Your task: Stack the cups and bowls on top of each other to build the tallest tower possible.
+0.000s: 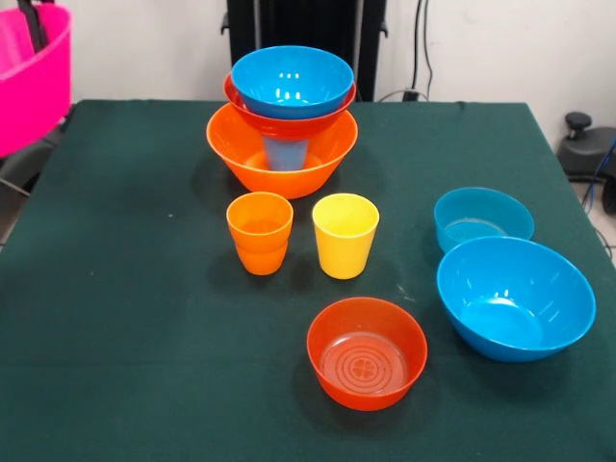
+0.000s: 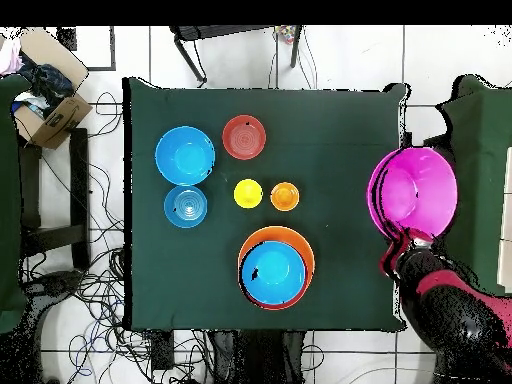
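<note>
The hand (image 2: pixel 408 238) seems to grasp the big pink bowl (image 2: pixel 412 192); set it level and centred on the tower (image 1: pixel 285 120).

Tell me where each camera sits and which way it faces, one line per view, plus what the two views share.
Front view: across the table, facing the robot's black pedestal; the tower stands at the far side; the gripper shows at the top left, holding the big pink bowl.
Overhead view: above the table, looking straight down, robot's base at the bottom; the red and black arm reaches toward the big pink bowl off the table's edge.
Shared: tower, yellow cup and orange cup, turned half round between views.
</note>
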